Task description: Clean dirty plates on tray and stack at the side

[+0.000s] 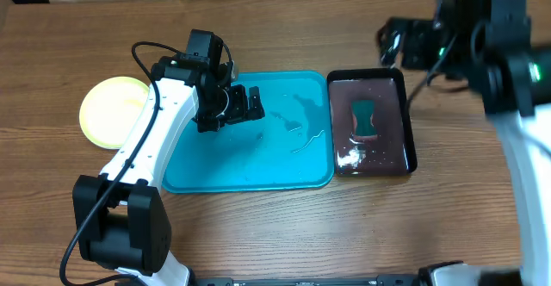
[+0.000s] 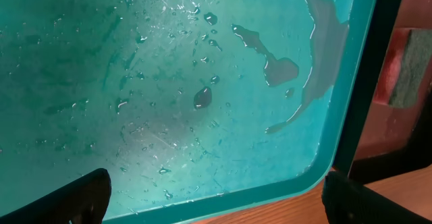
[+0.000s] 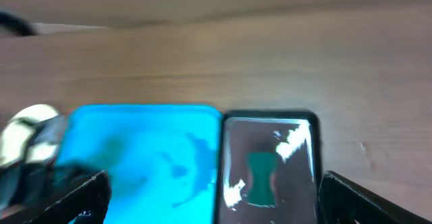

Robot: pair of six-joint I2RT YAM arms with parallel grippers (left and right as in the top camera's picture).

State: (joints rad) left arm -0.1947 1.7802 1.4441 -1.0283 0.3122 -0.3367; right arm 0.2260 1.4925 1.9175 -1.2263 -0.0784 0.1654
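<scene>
A wooden table holds the blue tray, wet with puddles and bare of plates. The plates sit just left of it, only a yellow-green one showing. The left gripper hovers over the tray, wide open and empty. The right gripper, likewise spread and empty, hangs at the far right. The left arm passes close to the plates, so a careless swing leftward could knock them.

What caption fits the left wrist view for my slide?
Left gripper open above the wet turquoise tray, puddles pooled near its corner, black tray alongside.
</scene>
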